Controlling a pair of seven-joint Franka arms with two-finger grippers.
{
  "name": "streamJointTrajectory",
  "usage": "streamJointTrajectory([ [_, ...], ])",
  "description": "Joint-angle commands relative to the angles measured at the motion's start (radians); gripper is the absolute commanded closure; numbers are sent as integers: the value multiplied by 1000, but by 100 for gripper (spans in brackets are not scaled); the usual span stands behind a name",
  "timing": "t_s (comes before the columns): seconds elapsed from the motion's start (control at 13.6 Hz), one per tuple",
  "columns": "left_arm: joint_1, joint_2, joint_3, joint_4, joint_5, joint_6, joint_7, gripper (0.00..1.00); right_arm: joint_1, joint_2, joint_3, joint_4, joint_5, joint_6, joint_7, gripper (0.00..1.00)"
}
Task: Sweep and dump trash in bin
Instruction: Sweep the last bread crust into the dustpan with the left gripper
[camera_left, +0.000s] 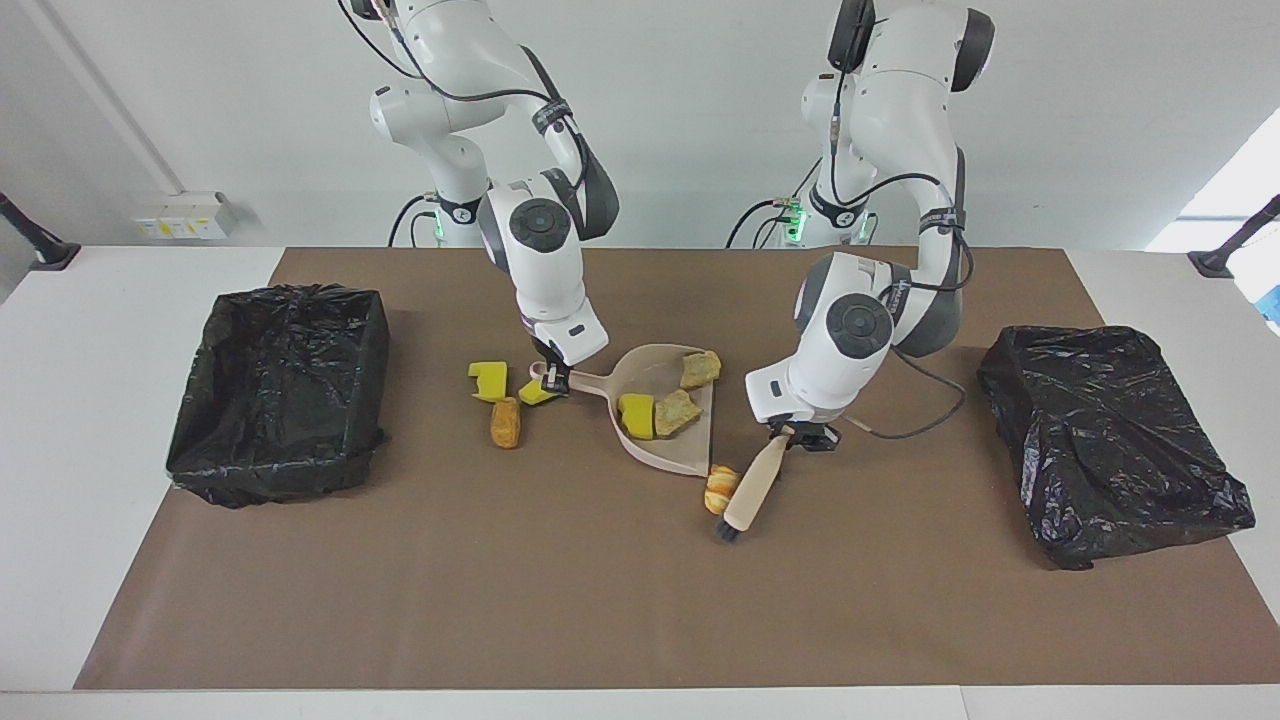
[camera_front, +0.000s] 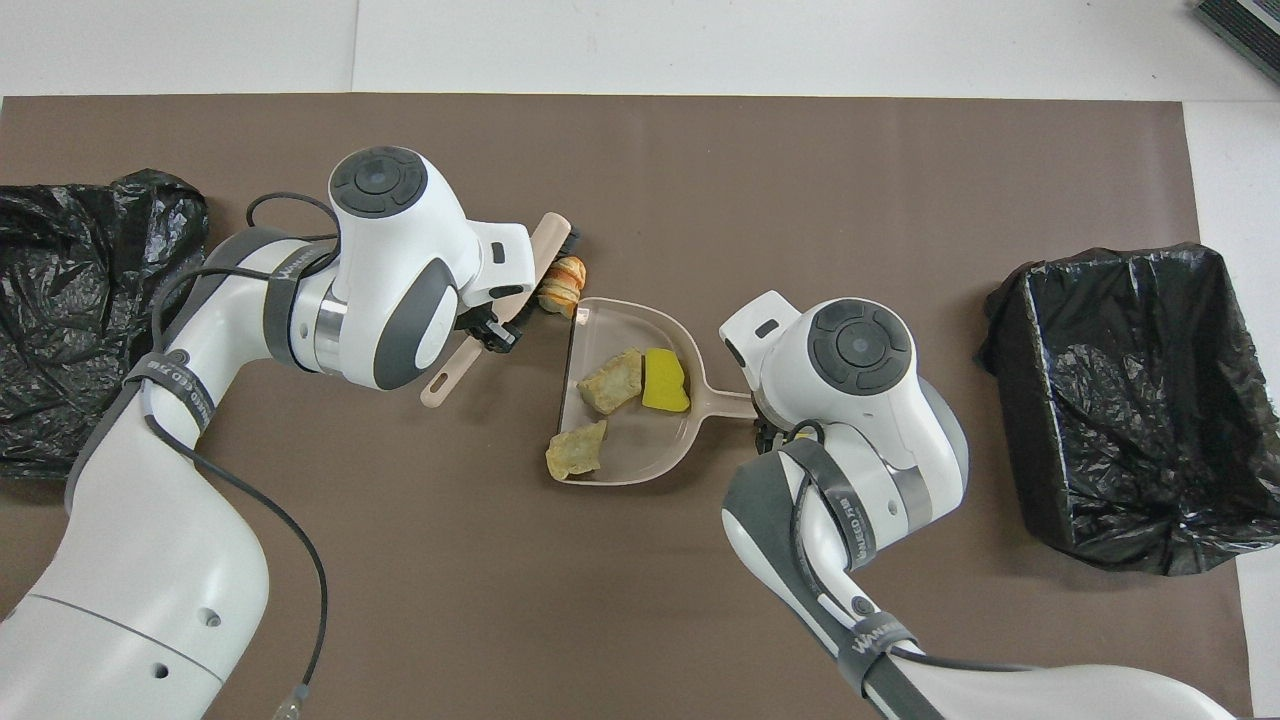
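So we're mid-sweep right now. The left gripper (camera_left: 797, 437) is clamped on the handle of the brush (camera_left: 748, 487), and the bristle end sits right up against the orange bread lump (camera_left: 718, 489) at the corner of the dustpan (camera_left: 672, 453). The right gripper (camera_left: 553, 380) is pinching the dustpan's handle tight, keeping the pan flat on the brown mat (camera_left: 600, 600).

My guess at the next move: flick that lump over the pan's open lip. It sits off the corner, so the brush probably needs to push it slantwise toward the robots or it'll just skate past the edge.

Inside the pan: a yellow foam chunk (camera_left: 636, 414) and two pale lumps (camera_left: 677, 410), one of them sitting right at the lip. Loose on the mat near the pan's handle, toward the right arm's end: two more yellow bits (camera_left: 488, 379) and a brown lump (camera_left: 505, 422), so those come later.

Two bins lined with black bags, one at each end of the table. The open bin (camera_left: 280, 385) at the right arm's end looks empty as far as I can tell; the other bin (camera_left: 1110, 440) I can't see into.
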Motion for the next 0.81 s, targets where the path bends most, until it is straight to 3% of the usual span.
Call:
streamJointTrajectory([
  [0.0, -2, -8, 12, 15, 13, -83, 3, 100, -8, 1, 6, -21, -10, 34, -6, 100],
  [0.22, -11, -66, 10, -22, 2, -193, -2, 100, -8, 1, 6, -21, -10, 34, -6, 100],
  [0.59, -95, -174, 9, -163, -53, -216, -127, 100, -8, 1, 6, -21, -10, 34, -6, 100],
  [0.73, -128, -200, 7, -174, -105, -225, -181, 100, -8, 1, 6, -21, -10, 34, -6, 100],
])
